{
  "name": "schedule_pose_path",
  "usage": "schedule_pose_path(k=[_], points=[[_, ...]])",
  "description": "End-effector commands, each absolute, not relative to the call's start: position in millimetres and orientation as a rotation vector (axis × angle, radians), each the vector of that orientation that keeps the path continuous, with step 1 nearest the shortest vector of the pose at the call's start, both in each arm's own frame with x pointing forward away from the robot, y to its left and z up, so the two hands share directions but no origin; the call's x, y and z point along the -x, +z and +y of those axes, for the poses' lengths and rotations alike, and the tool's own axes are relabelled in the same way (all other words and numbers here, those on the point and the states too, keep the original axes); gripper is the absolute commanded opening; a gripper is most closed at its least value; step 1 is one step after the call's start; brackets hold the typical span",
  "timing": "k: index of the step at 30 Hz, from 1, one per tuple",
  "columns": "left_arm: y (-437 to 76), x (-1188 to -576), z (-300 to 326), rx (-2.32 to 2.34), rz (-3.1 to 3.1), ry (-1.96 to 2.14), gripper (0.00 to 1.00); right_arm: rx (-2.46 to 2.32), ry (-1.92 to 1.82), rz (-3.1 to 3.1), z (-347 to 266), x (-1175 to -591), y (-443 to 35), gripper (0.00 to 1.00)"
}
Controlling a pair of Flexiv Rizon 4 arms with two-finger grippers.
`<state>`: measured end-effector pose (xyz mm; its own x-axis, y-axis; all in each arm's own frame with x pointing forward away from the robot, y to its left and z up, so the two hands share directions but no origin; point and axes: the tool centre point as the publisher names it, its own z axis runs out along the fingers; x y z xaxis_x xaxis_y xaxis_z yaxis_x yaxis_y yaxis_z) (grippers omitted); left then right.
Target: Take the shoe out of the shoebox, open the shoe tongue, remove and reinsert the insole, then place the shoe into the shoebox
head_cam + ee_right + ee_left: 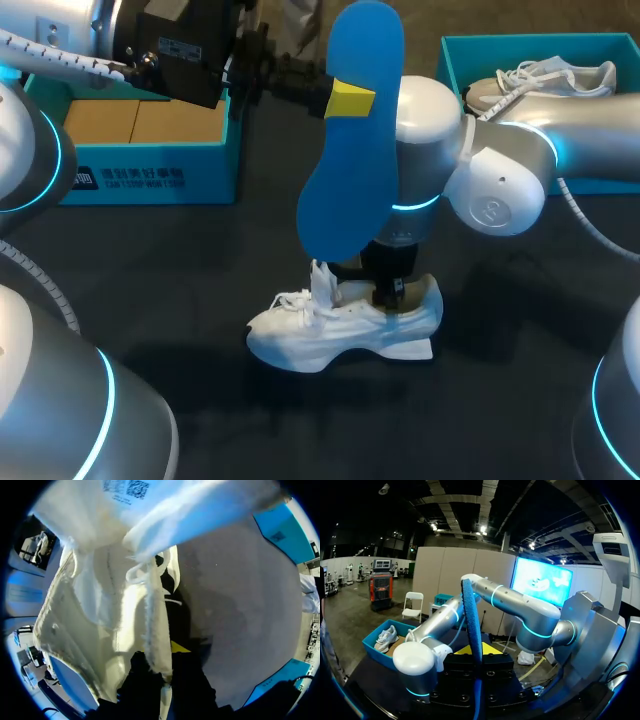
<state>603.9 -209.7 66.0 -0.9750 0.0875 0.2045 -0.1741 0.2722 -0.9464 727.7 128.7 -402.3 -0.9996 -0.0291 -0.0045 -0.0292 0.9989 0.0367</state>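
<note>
Closest to the head camera among the task's things, the blue insole (345, 140) hangs in the air, out of the shoe and grasped in the left jaws. One yellow fingertip (350, 100) presses flat on its face, and the left wrist view shows the insole (473, 625) edge-on between the two fingers. Its long axis stands nearly upright, broad forefoot end down.

Straight below the left jaws the white shoe (340, 328) lies on its sole on the bench (520, 390). Its long axis is level, heel under the right jaws and toe pointing away from them. The right arm (500, 170) comes down at the heel end. Its jaws look clenched on the shoe's collar (155, 630), which runs between the fingers in the right wrist view. The tongue (322, 280) stands up just ahead of the right jaws, with the laces (295, 300) loose beyond it.

As I judge it, reinsertion turns on tipping the insole from upright towards level. Its forefoot end then feeds down past the tongue towards the toe. That is work for the left arm (170, 50), while the right steadies the shoe.

Behind the left jaws a teal shoebox (150, 182) shows only brown card inside. Beyond the right jaws, past the right arm's elbow, a second box (540, 42) holds another pale shoe (545, 78).
</note>
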Motion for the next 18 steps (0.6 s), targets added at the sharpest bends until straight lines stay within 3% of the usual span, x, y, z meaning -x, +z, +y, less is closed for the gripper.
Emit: schedule_pose_path(k=[1,18], points=[[65.3,-603.9,-210.3,-0.081,-2.325,1.771,0.00,0.035,0.043,3.133,123.6,-726.2,-399.7,0.00],[65.3,-603.9,-210.3,-0.081,-2.325,1.771,0.00,-0.110,0.085,3.104,113.6,-716.7,-354.4,0.00]])
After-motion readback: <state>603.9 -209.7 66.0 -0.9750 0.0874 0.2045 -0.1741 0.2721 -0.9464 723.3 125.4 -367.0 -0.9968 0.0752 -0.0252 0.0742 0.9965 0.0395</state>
